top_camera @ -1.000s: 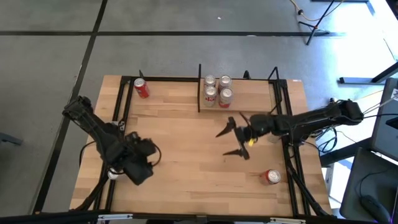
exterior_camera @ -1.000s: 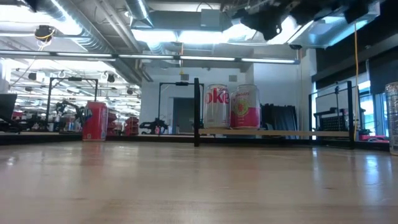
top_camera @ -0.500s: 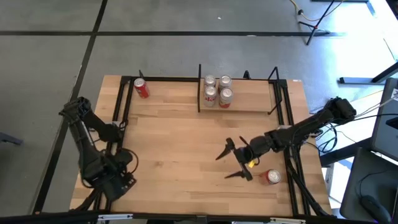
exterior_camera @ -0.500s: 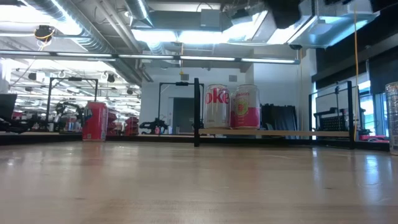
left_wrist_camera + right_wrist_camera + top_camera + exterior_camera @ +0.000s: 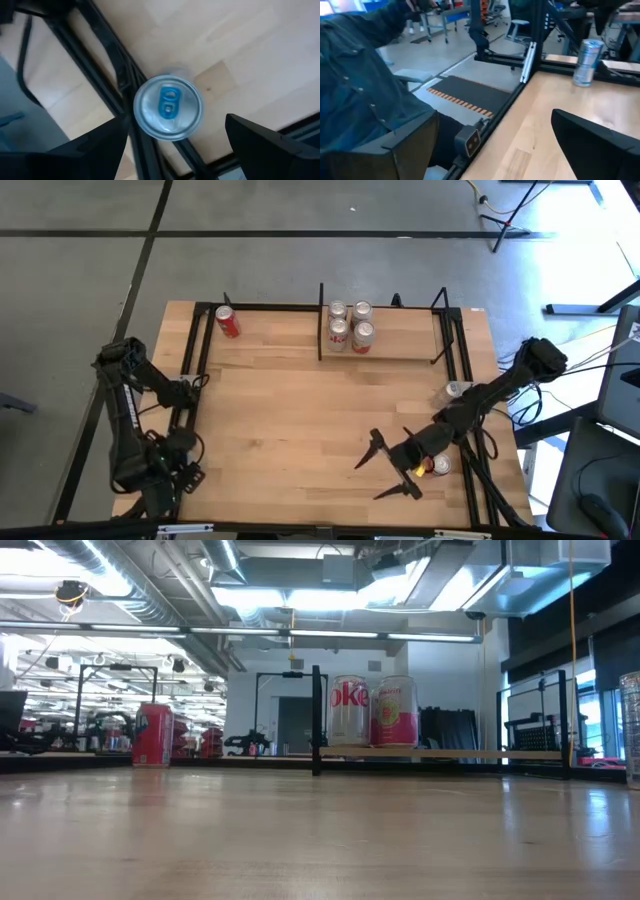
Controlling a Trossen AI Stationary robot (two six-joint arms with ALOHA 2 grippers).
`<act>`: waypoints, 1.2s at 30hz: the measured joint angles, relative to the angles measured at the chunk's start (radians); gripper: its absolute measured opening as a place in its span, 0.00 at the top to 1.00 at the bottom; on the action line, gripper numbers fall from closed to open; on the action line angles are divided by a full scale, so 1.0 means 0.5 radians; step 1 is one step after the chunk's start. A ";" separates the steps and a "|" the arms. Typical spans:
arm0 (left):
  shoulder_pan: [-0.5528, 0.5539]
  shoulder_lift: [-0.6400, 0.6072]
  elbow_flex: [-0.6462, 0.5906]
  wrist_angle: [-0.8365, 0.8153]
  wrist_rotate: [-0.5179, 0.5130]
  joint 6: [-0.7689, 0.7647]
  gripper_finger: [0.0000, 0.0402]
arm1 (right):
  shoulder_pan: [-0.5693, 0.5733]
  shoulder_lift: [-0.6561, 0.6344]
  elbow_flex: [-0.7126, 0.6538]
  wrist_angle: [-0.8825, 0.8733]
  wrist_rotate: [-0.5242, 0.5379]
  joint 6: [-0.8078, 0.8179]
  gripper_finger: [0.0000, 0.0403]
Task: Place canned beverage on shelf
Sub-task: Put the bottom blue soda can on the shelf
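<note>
Right now I see the shelf [image 5: 400, 340] at the table's far edge holding four upright cans [image 5: 350, 325] grouped at its left end, its right part bare board. My right gripper [image 5: 390, 472] hangs with fingers spread wide near the front right, just beside a red can [image 5: 438, 466]. My left gripper [image 5: 175, 145] sits at the front left corner, fingers released on both sides of a silver can [image 5: 168, 106] by the black frame rail [image 5: 107, 65]. Another red can [image 5: 227, 321] stands far left.
</note>
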 joint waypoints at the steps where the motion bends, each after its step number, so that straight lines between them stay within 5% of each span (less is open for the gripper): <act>1: -0.001 0.000 -0.015 0.027 0.001 0.003 0.19 | 0.006 0.011 0.000 0.001 0.018 0.004 0.08; 16: -0.001 -0.006 -0.202 0.140 0.078 0.070 0.19 | 0.006 0.107 0.000 0.081 0.150 0.107 0.08; 36: 0.000 0.000 -0.156 0.190 0.029 0.070 0.19 | 0.005 0.106 0.000 0.079 0.156 0.100 0.08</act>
